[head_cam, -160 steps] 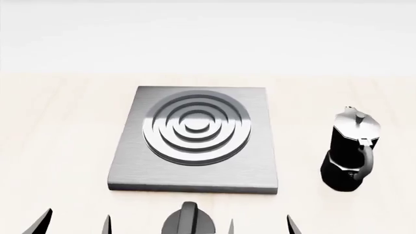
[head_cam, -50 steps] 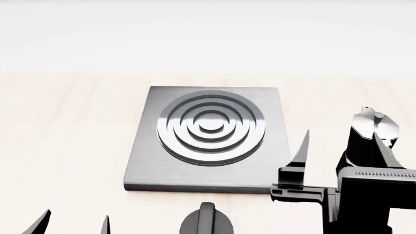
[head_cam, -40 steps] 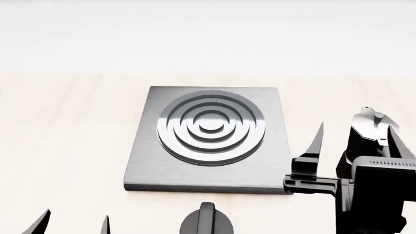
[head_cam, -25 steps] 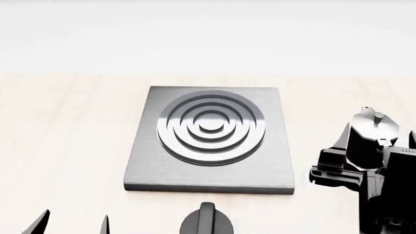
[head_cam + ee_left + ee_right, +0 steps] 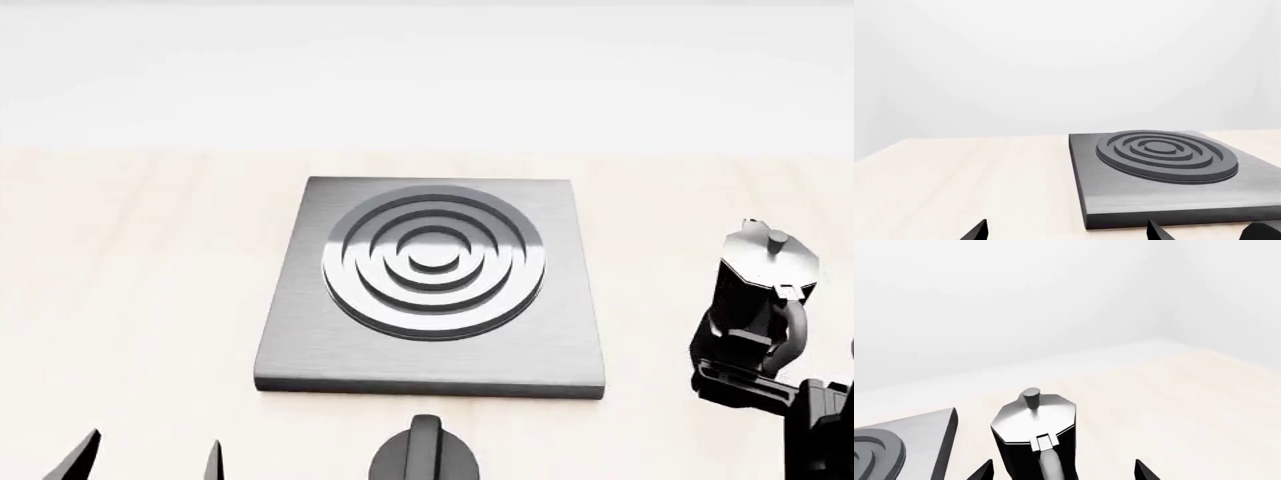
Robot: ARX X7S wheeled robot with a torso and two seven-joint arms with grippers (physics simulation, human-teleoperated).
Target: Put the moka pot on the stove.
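1. The moka pot point(image 5: 758, 290) stands upright on the pale wooden table point(image 5: 134, 300), to the right of the stove point(image 5: 430, 290) and apart from it, with bare wood between them. Its handle faces the robot.
2. In the right wrist view the moka pot point(image 5: 1035, 437) sits between the two dark fingertips point(image 5: 982, 471) of the right gripper point(image 5: 1063, 471). One tip lies on each side of its body, with a clear gap on both sides.
3. The right gripper point(image 5: 801, 395) is spread wide and holds nothing. In the head view its black body is low at the pot's near side.
4. The stove point(image 5: 1161, 175) is a flat grey plate with a ringed burner, and nothing rests on it.
5. A round black knob point(image 5: 424, 455) sits on the table just in front of the stove's near edge.
6. The left gripper point(image 5: 1066, 231) hangs low to the left of the knob, well apart from the pot. Its fingertips are spread, with nothing between them.
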